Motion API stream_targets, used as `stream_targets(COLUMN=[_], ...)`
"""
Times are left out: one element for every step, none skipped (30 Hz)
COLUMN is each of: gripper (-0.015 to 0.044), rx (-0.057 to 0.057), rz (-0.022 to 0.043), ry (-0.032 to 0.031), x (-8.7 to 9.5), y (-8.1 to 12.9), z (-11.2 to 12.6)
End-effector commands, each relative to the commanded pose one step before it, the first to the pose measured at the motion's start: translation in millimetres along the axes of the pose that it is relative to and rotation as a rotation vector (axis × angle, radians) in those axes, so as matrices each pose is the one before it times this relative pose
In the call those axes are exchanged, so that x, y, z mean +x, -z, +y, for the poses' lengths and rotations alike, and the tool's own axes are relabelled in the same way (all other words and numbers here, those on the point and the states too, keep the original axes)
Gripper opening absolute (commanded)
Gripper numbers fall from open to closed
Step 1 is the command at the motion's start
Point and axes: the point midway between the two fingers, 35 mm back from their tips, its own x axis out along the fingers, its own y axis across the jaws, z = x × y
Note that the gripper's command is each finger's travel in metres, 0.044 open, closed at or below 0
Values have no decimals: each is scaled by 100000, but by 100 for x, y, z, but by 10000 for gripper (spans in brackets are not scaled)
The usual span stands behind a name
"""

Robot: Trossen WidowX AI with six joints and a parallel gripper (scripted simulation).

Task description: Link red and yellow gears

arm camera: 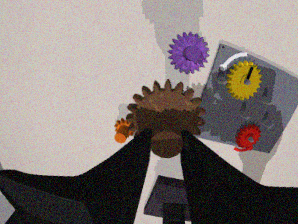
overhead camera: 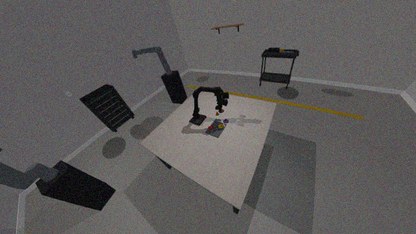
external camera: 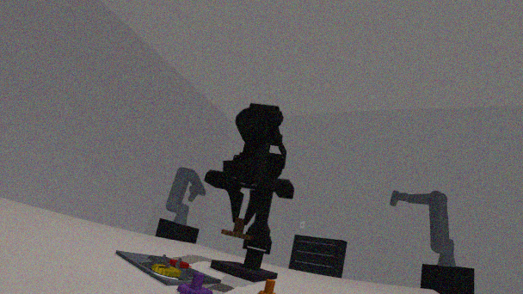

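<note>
My gripper [arm camera: 165, 135] [external camera: 241, 220] is shut on the stem of a large brown gear [arm camera: 165, 110] [external camera: 236, 234] and holds it up in the air, level with the space beside the board. The grey board [arm camera: 287, 95] [external camera: 128, 260] bears the red gear [arm camera: 248, 136] [external camera: 181, 263] [overhead camera: 211, 128] and the yellow gear [arm camera: 241, 82] [external camera: 167, 271] [overhead camera: 221, 126] with its black stripe. A purple gear [arm camera: 188, 52] [external camera: 195, 285] [overhead camera: 226, 121] stands on the table by the board. A small orange gear [arm camera: 121, 129] [external camera: 268, 287] [overhead camera: 217, 113] stands farther off, partly hidden by the brown gear in the wrist view. The pegs are too dim to tell apart.
The white table [overhead camera: 205, 154] bears the arm's black base [overhead camera: 198, 119] [external camera: 243, 270] near the board. The arm's shadow falls across the table and part of the board. A cart [overhead camera: 280, 55] and other machines stand away from the table.
</note>
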Motion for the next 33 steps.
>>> stream_targets(gripper=[0, 0, 0, 0, 0, 0, 0, 0, 0, 0, 0, 0, 0, 0, 0, 0, 0, 0, 0, 0, 0, 0, 0, 0, 0, 0, 0, 0, 0, 0, 0, 0, 0], rx=[-386, 3, 3, 3, 3, 3, 3, 3, 3, 3, 3, 3, 3, 3, 3, 3, 3, 3, 3, 3, 3, 3, 3, 3, 3, 3, 3, 3, 3, 3, 3, 3, 3], rz=[62, 3, 3, 3, 4, 4, 4, 5, 5, 5, 6, 6, 6, 7, 7, 7, 7, 8, 8, 8, 9, 9, 9, 9, 10, 10, 10, 11, 11, 11, 11, 12, 12], ry=[434, 18, 18, 18, 18, 17, 17, 17, 17, 17, 17, 16, 16, 16, 16, 16, 15, 15, 15, 15, 15, 14, 14, 14, 14, 13, 13, 13, 13, 12, 12, 12, 12], x=[418, 107, 107, 107, 108, 108, 108, 108, 108, 108, 108, 108, 108, 109, 109, 109, 109, 109, 109, 109, 109, 109, 109, 109, 110, 110, 110, 110, 110, 110, 110, 110, 110], y=[59, -3, -1, 2, 4, 7, 9, 12, 14, 17, 19, 22, 24, 26, 29, 31, 34, 36, 39, 41, 43, 46, 48, 51, 53, 55, 58, 60, 62, 65, 67, 69, 72], z=[-1071, -255, -255, -255, -255, -255, -254, -254, -254, -253, -253, -253, -252, -252, -251, -251, -250, -250, -249, -249, -248, -247, -247, -246, -245, -245, -244, -243, -242, -241, -240, -239, -239])
